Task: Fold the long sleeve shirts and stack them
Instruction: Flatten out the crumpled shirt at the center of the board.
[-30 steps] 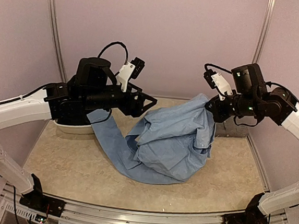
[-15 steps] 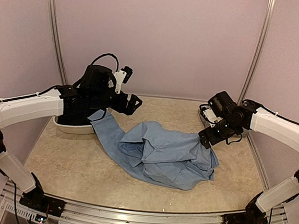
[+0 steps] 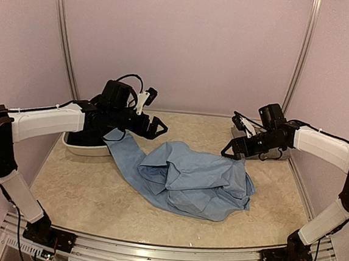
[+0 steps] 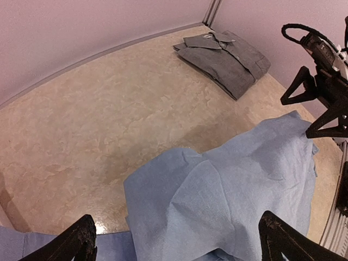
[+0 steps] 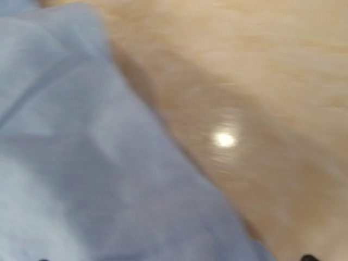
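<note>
**One shirt folded, the blue one lies in a heap**

The grey shirt lies folded flat, collar up, in the far right corner of the table. That part looks done. The light blue shirt is a rumpled pile in the middle of the table, with no neat fold in it. One long strip, probably a sleeve, trails back toward the white tub on the far left. It needs spreading, folding and stacking on the grey one, so I judge the task to be less than half finished. Something dark sits in the tub, but the left arm covers it and I cannot tell whether it is another shirt.

Both claws are spread wide and hold nothing. The left claw hangs above the trailing strip, near the tub, with the pile below and ahead of it. The right claw hovers at the pile's far right edge, close over the cloth. Its own camera is blurred, showing only blue cloth and bare table.
</note>
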Controlling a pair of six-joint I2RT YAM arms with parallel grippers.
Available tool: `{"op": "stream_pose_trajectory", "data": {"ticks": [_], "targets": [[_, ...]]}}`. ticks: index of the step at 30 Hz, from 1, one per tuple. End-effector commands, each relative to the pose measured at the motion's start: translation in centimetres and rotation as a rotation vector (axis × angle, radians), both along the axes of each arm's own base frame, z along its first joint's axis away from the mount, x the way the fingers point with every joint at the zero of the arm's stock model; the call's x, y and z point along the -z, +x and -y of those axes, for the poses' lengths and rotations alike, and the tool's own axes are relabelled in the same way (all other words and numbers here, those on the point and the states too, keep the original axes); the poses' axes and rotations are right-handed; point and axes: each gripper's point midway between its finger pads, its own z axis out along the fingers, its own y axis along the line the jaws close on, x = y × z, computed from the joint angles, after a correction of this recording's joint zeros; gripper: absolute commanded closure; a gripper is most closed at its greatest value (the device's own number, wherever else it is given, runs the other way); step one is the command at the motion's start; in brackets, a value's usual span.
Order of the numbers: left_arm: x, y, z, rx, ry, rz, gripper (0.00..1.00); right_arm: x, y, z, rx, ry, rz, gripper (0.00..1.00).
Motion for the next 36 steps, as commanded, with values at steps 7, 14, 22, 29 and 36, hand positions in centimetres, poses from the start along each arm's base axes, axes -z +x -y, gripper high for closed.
{"op": "stream_pose_trajectory", "data": {"ticks": [7,14,22,29,36], "targets": [[4.3,-0.3,0.5,0.257,-0.324,-0.384,0.01,0.2,-3.6,-4.1,-0.248,0.235,-0.062,0.57],[10.5,0.9,2.2,0.316,-0.273,-0.475,0.01,0.0,-5.4,-3.8,-0.247,0.204,-0.038,1.0],[13.4,-2.0,3.0,0.447,-0.274,-0.518,0.18,0.2,-5.5,-3.0,-0.207,0.167,-0.033,1.0],[8.0,0.9,2.2,0.368,-0.327,-0.458,1.0,-1.2,-2.5,-0.6,-0.039,0.04,0.043,1.0],[-17.0,3.0,0.6,0.166,-0.388,0.049,1.0,-15.2,1.7,0.6,0.057,0.013,0.402,1.0]]}}
